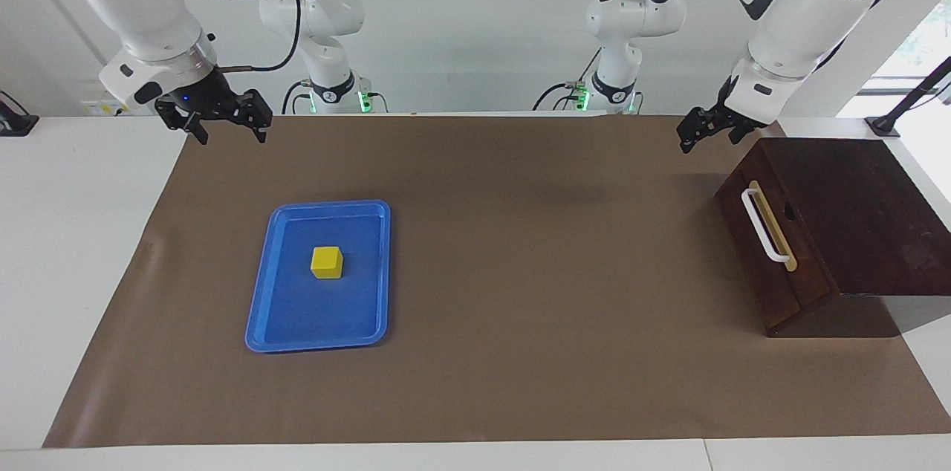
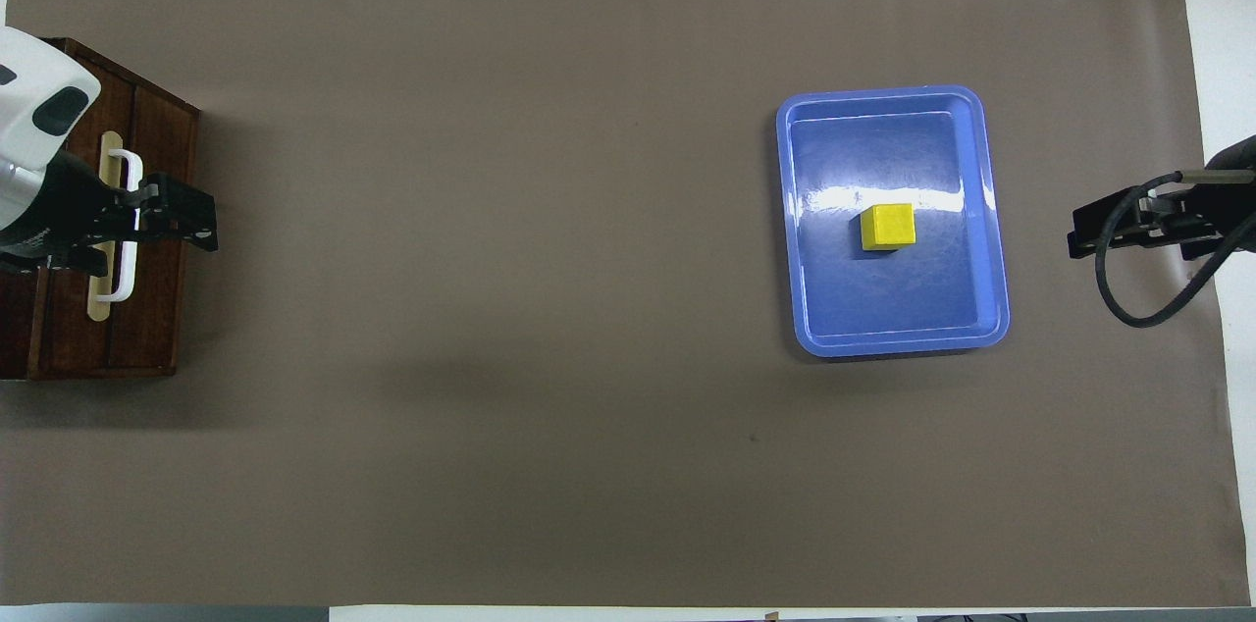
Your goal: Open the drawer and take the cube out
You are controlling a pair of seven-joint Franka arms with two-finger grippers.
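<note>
The drawer (image 1: 769, 285) is shut in the dark slant-topped box (image 1: 854, 218) at the left arm's end of the table, its white bar handle (image 1: 765, 227) facing the table's middle. It also shows in the overhead view (image 2: 147, 318). The yellow cube (image 1: 326, 262) lies in a blue tray (image 1: 275, 315) toward the right arm's end; it also shows in the overhead view (image 2: 888, 226). My left gripper (image 1: 709, 131) is open and empty, raised in the air by the box; from above (image 2: 191, 222) it covers the handle. My right gripper (image 1: 226, 123) is open and empty, raised, waiting.
A brown mat (image 1: 520, 270) covers the table. The blue tray (image 2: 814, 308) lies flat on it, apart from the box. The white table edge (image 1: 74, 233) borders the mat at the right arm's end.
</note>
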